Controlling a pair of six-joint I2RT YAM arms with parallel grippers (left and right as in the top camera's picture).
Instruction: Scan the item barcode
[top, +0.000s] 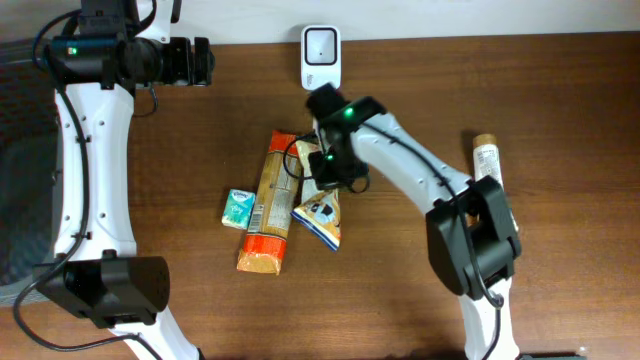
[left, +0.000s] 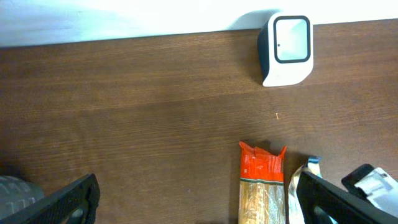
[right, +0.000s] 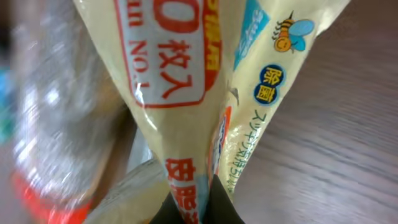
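Up close, your right gripper (right: 194, 210) pinched the one yellow packet (right: 174, 81); only overhead showed the one tube (top: 487, 160); your left gripper (left: 196, 199) stood spread.

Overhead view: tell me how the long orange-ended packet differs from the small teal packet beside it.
The long orange-ended packet is narrow, tan and stretched out; the small teal packet is short, squarish and teal-and-white. The long packet lies next to the yellow pouch that the right claw pinches; the teal packet lies on its other side, away from that pouch. Both lie flat on the wooden table, unheld.
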